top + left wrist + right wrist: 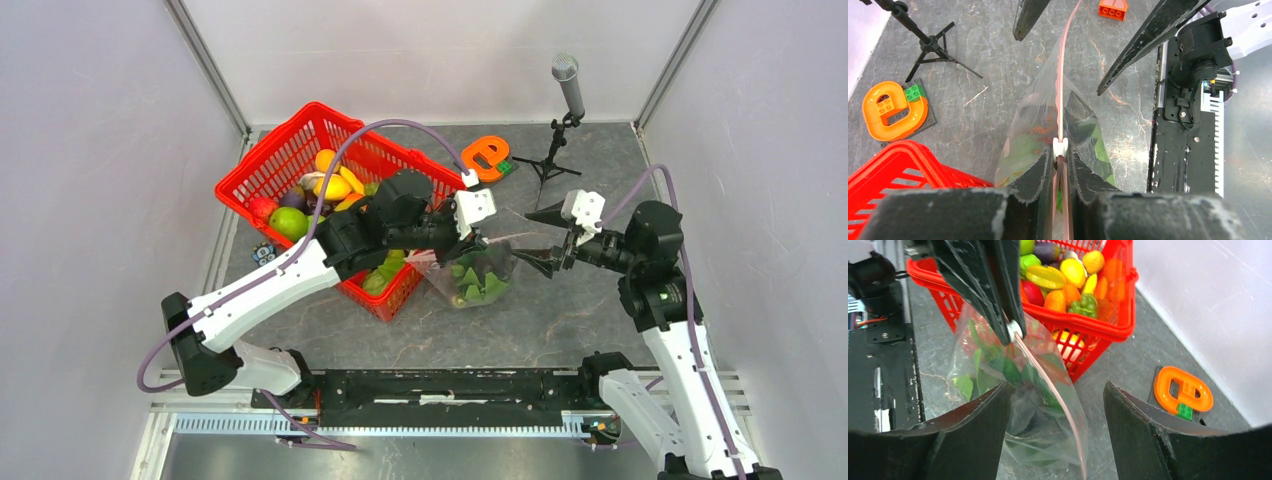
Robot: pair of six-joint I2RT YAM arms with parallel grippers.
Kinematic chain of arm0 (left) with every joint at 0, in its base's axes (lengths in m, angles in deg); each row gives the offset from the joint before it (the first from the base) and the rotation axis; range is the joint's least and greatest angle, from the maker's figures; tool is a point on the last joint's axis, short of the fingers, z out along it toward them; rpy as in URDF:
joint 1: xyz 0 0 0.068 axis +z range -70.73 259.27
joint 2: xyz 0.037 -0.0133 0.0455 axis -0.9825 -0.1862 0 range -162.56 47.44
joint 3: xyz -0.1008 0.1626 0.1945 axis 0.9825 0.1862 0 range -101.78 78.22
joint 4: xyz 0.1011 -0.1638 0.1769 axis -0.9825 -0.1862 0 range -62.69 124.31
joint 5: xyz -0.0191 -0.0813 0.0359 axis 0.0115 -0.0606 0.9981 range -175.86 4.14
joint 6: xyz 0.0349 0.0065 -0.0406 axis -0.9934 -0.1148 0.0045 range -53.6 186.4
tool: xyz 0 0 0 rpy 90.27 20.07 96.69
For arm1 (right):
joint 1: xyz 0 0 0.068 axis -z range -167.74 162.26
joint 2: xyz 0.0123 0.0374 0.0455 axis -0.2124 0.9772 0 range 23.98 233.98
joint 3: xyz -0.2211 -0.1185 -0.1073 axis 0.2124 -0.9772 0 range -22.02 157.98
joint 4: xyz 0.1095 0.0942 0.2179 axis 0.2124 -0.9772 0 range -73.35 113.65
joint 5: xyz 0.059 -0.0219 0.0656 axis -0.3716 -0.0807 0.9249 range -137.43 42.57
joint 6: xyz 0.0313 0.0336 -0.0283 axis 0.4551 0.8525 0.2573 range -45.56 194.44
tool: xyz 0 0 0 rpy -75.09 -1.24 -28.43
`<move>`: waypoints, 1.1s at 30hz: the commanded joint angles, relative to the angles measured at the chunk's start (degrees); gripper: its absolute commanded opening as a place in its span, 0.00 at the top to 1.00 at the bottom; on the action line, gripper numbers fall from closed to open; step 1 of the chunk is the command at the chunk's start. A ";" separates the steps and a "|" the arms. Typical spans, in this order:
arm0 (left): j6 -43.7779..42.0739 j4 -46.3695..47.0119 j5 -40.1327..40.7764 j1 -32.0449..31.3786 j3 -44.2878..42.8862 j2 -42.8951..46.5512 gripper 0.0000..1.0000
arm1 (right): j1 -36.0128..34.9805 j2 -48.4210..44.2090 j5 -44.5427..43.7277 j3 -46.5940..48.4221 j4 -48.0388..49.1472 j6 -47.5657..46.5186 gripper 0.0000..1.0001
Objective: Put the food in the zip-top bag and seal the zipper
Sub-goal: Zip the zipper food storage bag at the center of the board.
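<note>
The clear zip-top bag (478,278) hangs above the table right of the basket, with green leafy food (468,285) inside. My left gripper (472,238) is shut on the zipper (1062,90) at the bag's top edge, fingers just behind the white slider (1060,146). My right gripper (540,258) is open at the bag's right end. In the right wrist view its gripper (1057,390) straddles the pink zipper (1048,385) without touching it. The bag (998,375) hangs below the left fingers (993,290). More toy food lies in the basket.
A red mesh basket (265,145) of toy fruit stands left of the bag. An orange toy on a brick plate (486,157) and a microphone tripod (560,130) are at the back. A black rail (450,385) runs along the near edge. An orange brick (1113,9) lies nearby.
</note>
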State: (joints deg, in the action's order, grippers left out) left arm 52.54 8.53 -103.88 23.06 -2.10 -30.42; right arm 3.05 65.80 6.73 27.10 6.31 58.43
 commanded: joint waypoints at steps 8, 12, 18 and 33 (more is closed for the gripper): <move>2.62 2.65 -4.64 0.39 -3.72 0.25 0.98 | -3.28 6.47 7.16 6.27 -6.59 -6.66 0.36; 2.95 2.76 -5.25 0.31 -4.14 -0.25 0.98 | -5.47 7.30 6.64 6.97 -7.20 -7.27 0.46; 3.39 3.38 -6.23 0.32 -4.19 -0.67 0.98 | -8.08 7.19 6.51 5.72 -3.20 -4.32 0.48; 2.97 2.75 -6.85 0.32 -4.29 -0.68 0.98 | -9.89 7.33 3.25 2.91 1.50 -0.91 0.61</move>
State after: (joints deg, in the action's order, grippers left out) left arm 54.55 7.81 -108.88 23.44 -3.47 -31.71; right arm -6.50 73.76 10.92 30.55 5.41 57.03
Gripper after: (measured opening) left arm 0.170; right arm 0.395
